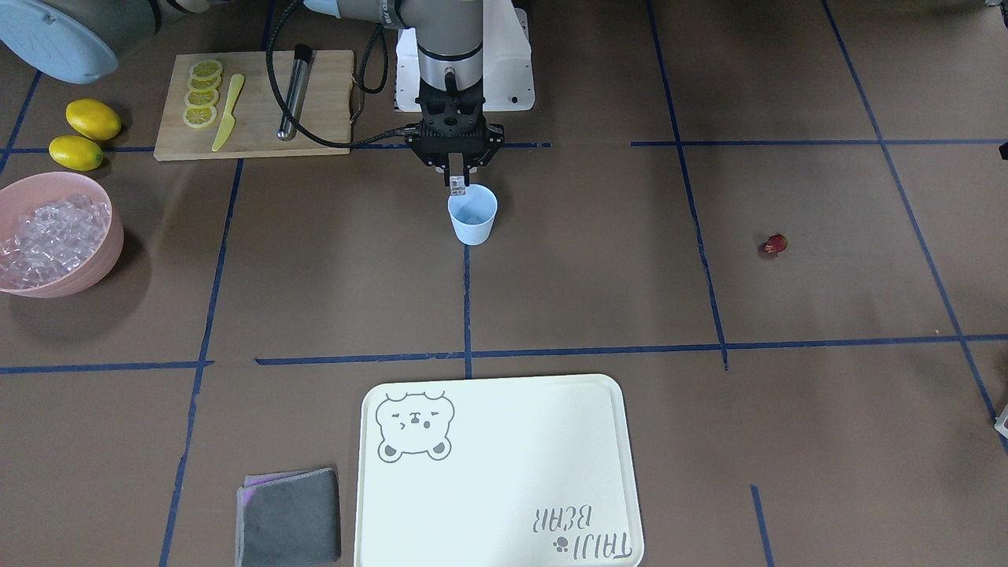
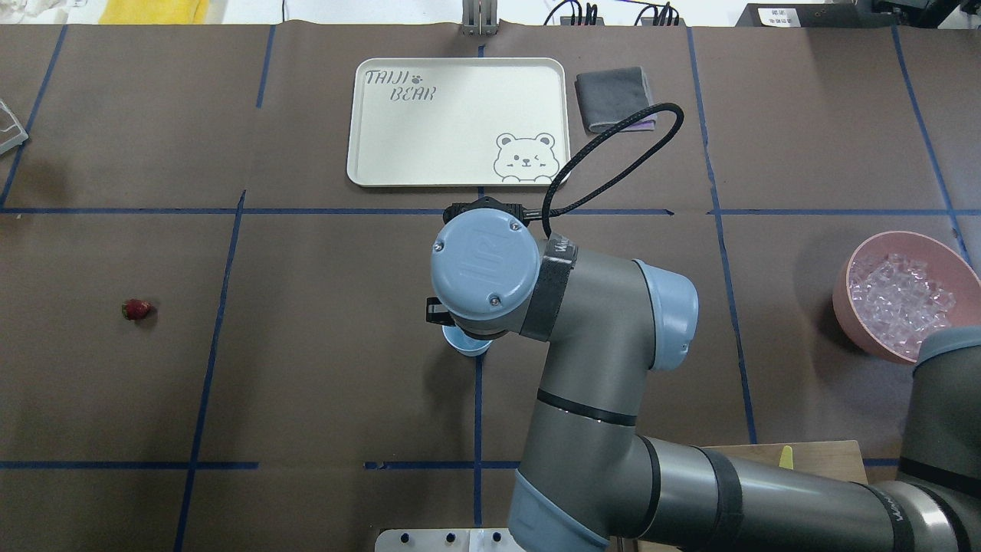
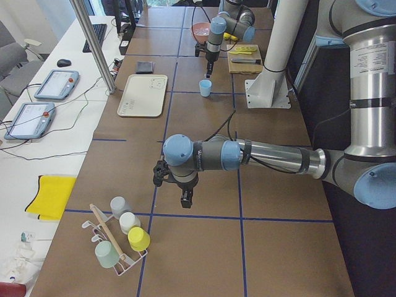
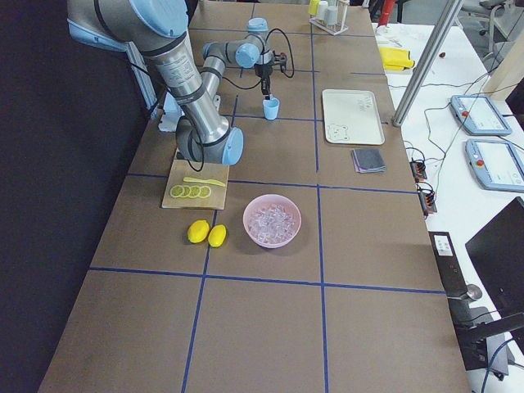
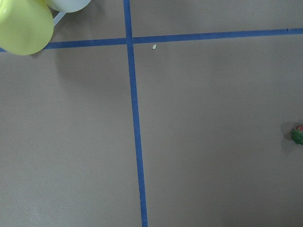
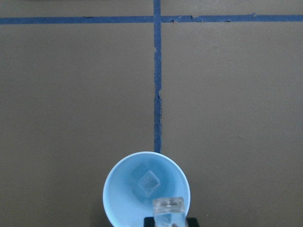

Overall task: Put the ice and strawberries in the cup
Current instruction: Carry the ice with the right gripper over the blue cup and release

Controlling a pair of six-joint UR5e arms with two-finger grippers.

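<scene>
Where the front-facing view looks down on the surface (image 1: 551,299), the right gripper (image 1: 457,186) hangs over the rim of the cup (image 1: 472,216), clamped on one ice cube (image 1: 457,190). The strawberry (image 1: 776,244) lies well apart, and a pink bowl (image 1: 114,236) holds more ice (image 1: 47,236).

Overhead, the right arm's wrist hides most of the cup.

From the left end, the left gripper (image 3: 185,199) hovers low; whether it is apart or together cannot be told.

The right wrist view shows a second cube (image 6: 147,182) on the cup's bottom.
</scene>
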